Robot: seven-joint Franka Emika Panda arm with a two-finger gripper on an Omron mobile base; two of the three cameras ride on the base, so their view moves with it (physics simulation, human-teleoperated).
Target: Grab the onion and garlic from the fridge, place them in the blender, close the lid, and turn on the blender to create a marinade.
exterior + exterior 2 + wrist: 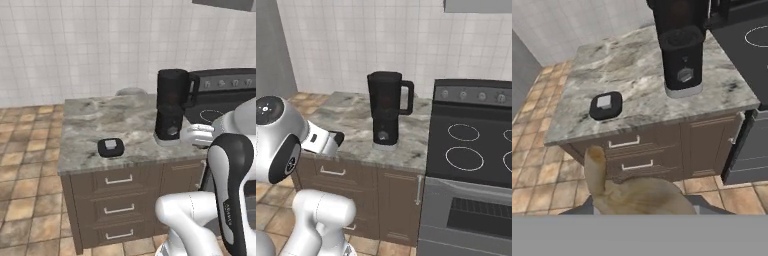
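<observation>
In the left base view, the blender [170, 104] stands lidless at the right end of a marble counter [90, 125], hard against the black stove [220, 100]. The lid [110, 147] lies flat on the counter, left of the blender and nearer the front edge, well apart from it.

In the right base view, the blender [387, 107] sits near the counter's [356, 120] stove-side end, handle turned toward the stove [471, 145].

In the hand view, the garlic [629, 190], a tan knobbly lump, fills the lower middle, pinched in the gripper [637, 207] whose tips it hides. Beyond it lie the drawer fronts [629, 152], the lid [605, 105] left of the blender [682, 55].
</observation>
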